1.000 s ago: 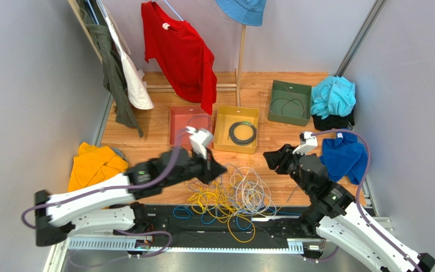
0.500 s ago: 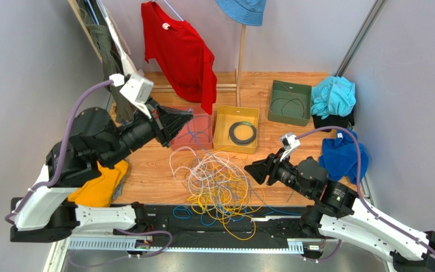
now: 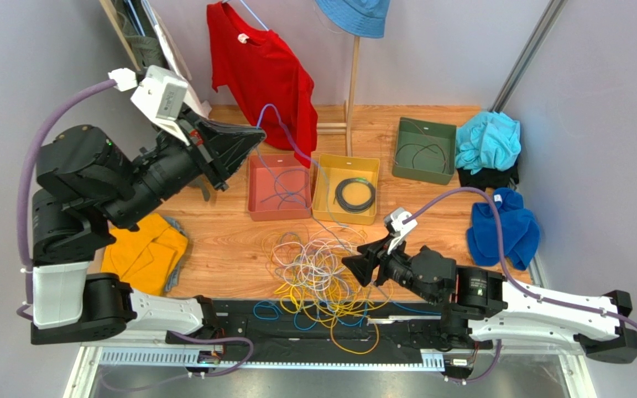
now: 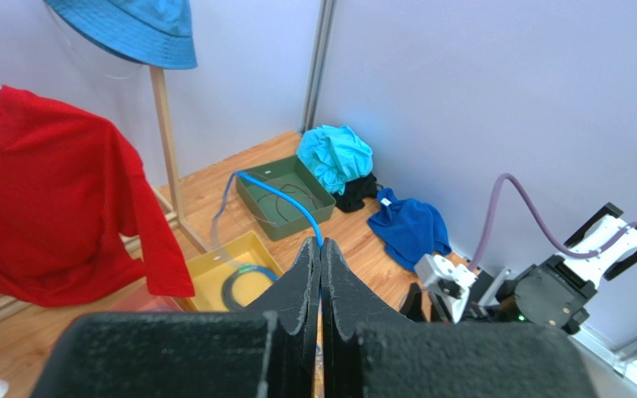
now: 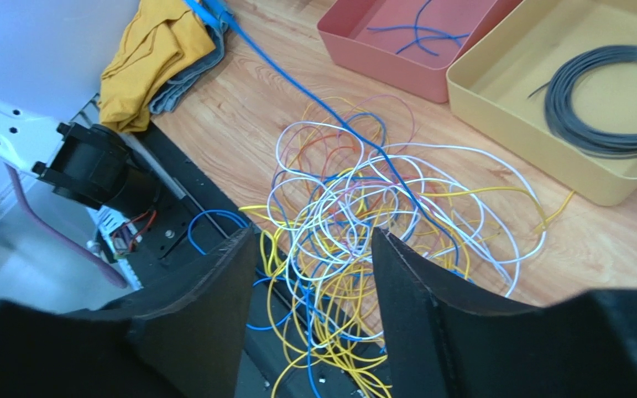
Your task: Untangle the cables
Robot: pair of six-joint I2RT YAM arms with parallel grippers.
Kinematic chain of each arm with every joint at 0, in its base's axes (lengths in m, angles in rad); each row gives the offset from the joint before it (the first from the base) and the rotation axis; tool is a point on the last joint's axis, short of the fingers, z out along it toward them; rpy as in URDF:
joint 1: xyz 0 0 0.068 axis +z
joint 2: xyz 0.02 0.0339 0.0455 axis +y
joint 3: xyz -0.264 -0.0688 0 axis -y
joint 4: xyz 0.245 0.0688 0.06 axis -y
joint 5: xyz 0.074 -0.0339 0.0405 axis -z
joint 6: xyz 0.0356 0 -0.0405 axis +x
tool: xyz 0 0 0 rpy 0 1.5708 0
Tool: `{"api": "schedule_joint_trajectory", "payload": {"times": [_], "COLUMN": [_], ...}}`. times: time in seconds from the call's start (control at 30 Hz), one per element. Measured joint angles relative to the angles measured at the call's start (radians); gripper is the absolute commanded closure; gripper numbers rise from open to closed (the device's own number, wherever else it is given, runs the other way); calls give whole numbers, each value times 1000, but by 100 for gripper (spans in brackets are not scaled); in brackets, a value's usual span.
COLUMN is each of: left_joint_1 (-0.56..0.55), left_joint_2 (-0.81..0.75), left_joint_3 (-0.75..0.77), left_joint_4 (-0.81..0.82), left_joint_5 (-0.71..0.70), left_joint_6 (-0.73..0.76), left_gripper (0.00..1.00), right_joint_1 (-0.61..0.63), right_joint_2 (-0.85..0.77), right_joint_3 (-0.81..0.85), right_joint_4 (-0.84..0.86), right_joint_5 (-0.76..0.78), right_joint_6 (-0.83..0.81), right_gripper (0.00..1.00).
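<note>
1 blue cable [image 4: 289, 199], slants up, L gripper [image 4: 320, 245]

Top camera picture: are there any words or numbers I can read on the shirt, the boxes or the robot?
None can be read in any view.
Red shirt: its little white tag at the collar is too small to read.
Pink tray and yellow tray: plain, no print.

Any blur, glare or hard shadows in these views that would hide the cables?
Top view: even light, soft shadows, cable pile sharp. Left wrist view: the left arm's fingers are dark and slightly soft, the blue cable pinched between them crisp. Right wrist view: the right arm's fingers loom dark and blurred; the pile beyond is in focus. No glare on the cables.
</note>
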Motion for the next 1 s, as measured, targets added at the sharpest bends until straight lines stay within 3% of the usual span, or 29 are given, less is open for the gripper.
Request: {"api": "schedule_joint_trajectory", "payload": {"times": [0.2, 0.5, 0.6, 0.63, 0.67, 0.7, 0.73, 0.87, 1.0], "left_joint_1": [0, 0, 0, 0, 0, 0, 0, 0, 0], "left_joint_2": [-5, 5, 4, 3, 2, 0, -3, -45, -126], "left_joint_3": [2, -9, -9, -9, -9, -10, -13, -82, -225], "left_joint_4": [-23, -42, -43, -44, -45, -47, -46, -41, -19], "left_joint_5": [-11, -14, -14, -13, -12, -11, -10, -11, -25], "left_joint_6": [14, 16, 16, 16, 16, 16, 16, 13, 6], "left_gripper": [100, 100, 100, 100, 100, 100, 100, 100, 100], "right_joint_1": [53, 41, 21, 8, -6, -26, -47, -110, -116], "right_joint_2": [22, 307, 420, 447, 463, 475, 481, 473, 438], "right_joint_3": [-9, 47, 89, 99, 105, 108, 109, 135, 264], "right_joint_4": [41, 160, 171, 171, 172, 171, 170, 167, 125], "right_joint_5": [147, 265, 303, 315, 322, 325, 330, 333, 330], "right_joint_6": [-85, -235, -241, -236, -232, -227, -224, -212, -251], "right_gripper": [18, 18, 27, 35, 59, 70, 100, 100, 100]}}
